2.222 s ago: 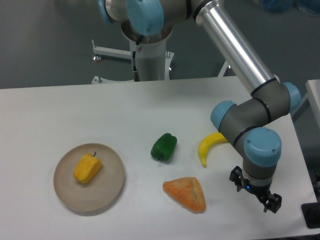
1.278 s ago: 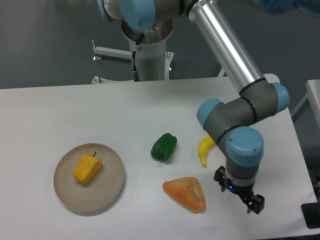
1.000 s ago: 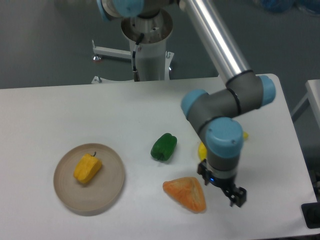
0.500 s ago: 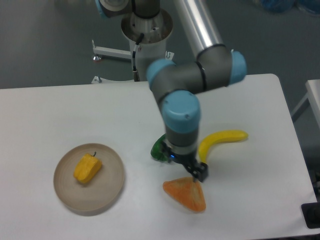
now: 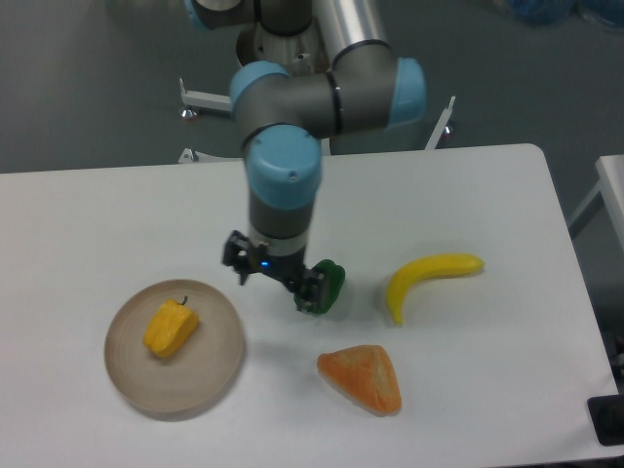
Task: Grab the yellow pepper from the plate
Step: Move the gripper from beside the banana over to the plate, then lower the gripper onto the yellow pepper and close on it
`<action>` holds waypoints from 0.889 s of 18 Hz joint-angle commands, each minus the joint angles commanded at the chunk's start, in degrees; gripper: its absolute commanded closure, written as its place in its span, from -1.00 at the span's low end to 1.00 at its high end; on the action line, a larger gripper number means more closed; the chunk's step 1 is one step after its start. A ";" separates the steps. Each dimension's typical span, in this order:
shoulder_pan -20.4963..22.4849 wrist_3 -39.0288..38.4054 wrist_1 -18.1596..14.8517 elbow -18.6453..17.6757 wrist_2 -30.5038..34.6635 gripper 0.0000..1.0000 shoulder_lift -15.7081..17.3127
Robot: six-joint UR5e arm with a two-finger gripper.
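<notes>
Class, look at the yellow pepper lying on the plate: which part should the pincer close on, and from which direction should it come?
Probably from above, closing across the blocky middle of the yellow pepper. It lies on its side near the centre of the plate, with bare dish around it for fingers. Its thin stem looks too slight to hold. The pincer hangs to the pepper's right.

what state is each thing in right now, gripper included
gripper: open, empty, above the table between plate and green pepper
yellow pepper: lying on the plate, untouched
plate: flat on the table, holding only the yellow pepper
green pepper: on the table, partly hidden by the gripper
banana: lying on the table
orange wedge: lying on the table
</notes>
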 joint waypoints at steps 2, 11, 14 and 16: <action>-2.20 -2.29 3.00 -1.84 0.09 -1.00 -0.18; -7.04 -3.18 4.95 -3.26 0.44 -1.00 -2.90; -7.31 -3.01 6.08 -3.87 0.61 -1.00 -3.26; -7.75 -2.22 7.58 -4.66 0.79 -1.00 -3.26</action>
